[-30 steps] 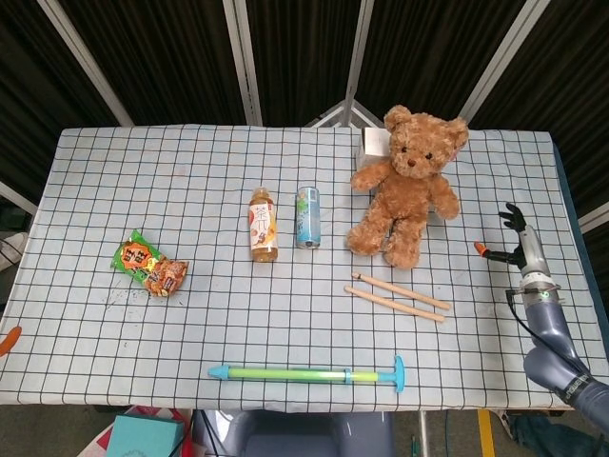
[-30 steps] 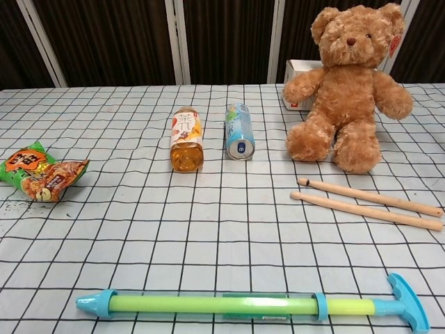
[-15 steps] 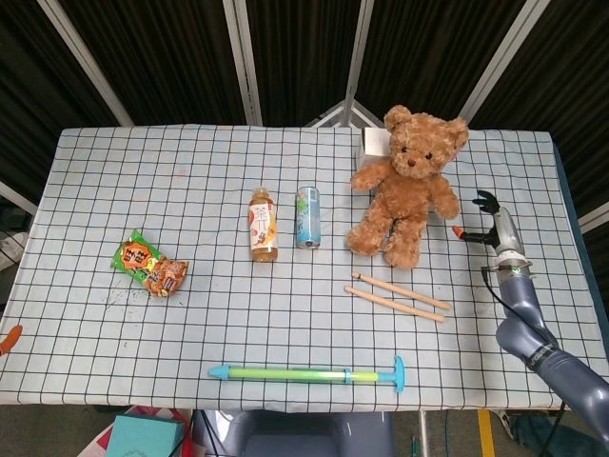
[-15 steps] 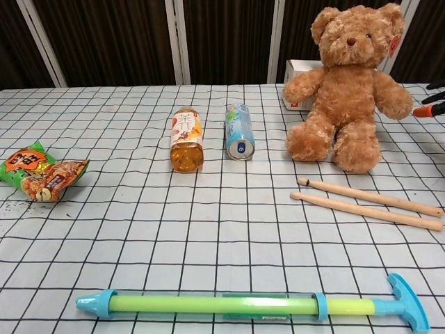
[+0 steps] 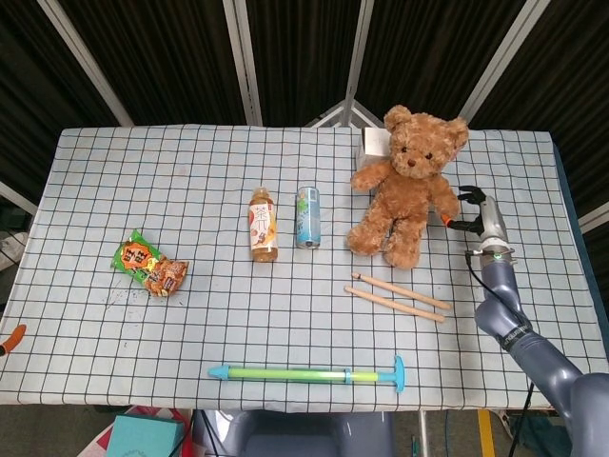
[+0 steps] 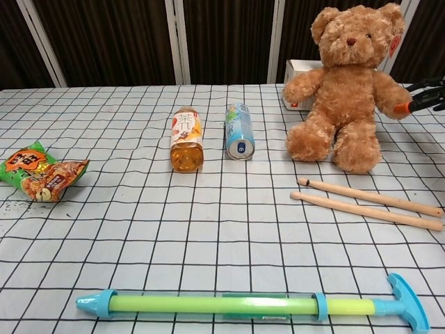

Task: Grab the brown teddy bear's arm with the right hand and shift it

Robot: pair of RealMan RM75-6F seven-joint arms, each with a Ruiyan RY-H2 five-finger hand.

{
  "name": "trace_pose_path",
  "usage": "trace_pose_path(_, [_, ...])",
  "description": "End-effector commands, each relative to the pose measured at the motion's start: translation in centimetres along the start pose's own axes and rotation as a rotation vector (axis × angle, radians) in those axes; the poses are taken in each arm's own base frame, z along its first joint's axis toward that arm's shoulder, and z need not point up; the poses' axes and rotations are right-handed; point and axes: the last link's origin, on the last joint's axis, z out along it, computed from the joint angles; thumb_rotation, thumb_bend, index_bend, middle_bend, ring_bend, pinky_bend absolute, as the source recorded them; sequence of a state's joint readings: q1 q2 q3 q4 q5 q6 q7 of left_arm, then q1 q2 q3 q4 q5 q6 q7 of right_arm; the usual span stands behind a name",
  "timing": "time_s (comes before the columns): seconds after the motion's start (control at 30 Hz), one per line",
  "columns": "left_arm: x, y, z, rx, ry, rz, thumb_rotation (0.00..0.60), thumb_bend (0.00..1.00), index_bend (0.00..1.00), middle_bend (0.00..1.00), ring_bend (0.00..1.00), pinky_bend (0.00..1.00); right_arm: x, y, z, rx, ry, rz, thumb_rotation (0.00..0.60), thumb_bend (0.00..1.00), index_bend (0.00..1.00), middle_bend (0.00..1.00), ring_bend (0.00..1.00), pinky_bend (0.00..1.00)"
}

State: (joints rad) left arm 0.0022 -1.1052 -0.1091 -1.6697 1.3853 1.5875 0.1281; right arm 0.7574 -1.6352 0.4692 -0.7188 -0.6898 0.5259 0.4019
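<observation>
The brown teddy bear (image 5: 409, 186) (image 6: 350, 87) sits upright at the back right of the checked table, leaning against a white box (image 5: 374, 143). My right hand (image 5: 472, 212) (image 6: 424, 95) hovers just right of the bear's near arm (image 5: 445, 200) (image 6: 393, 97), its fingers spread and holding nothing; an orange fingertip almost touches the paw. My left hand shows only as an orange tip (image 5: 11, 337) at the far left edge of the head view.
Two wooden sticks (image 5: 398, 295) lie in front of the bear. A tea bottle (image 5: 263, 223) and a can (image 5: 306, 216) lie mid-table, a snack bag (image 5: 149, 265) at the left, and a green-blue pump toy (image 5: 309, 373) along the front edge.
My right hand has moved leftward from the table's right edge to just beside the bear's arm. The bear has not moved.
</observation>
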Motion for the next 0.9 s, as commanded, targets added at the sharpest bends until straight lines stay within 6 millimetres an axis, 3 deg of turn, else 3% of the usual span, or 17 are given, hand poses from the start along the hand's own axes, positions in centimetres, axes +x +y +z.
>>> trace_pose_path(0.03, [0.0,-0.1,0.0,0.003,0.0,-0.002,0.6,0.31,0.17,0.0,0.0,0.12,-0.3,-0.3,0.1,0.003,0.009,0.014,0.6,0.26,0.33,0.36,0.24,0.0])
trace_pose_path(0.6, [-0.2,0.2,0.2,-0.007,-0.014,0.005,0.6,0.31,0.17,0.0,0.0,0.12,-1.1,-1.3,0.1,0.011,0.05,0.069,0.6,0.26,0.4,0.43,0.28,0.0])
trace_pose_path(0.9, [-0.2,0.1,0.1,-0.006,-0.014,0.002,0.6,0.31,0.17,0.0,0.0,0.12,-1.5,-0.7,0.0,-0.008,0.036,0.058,0.6,0.26,0.4,0.44,0.28,0.0])
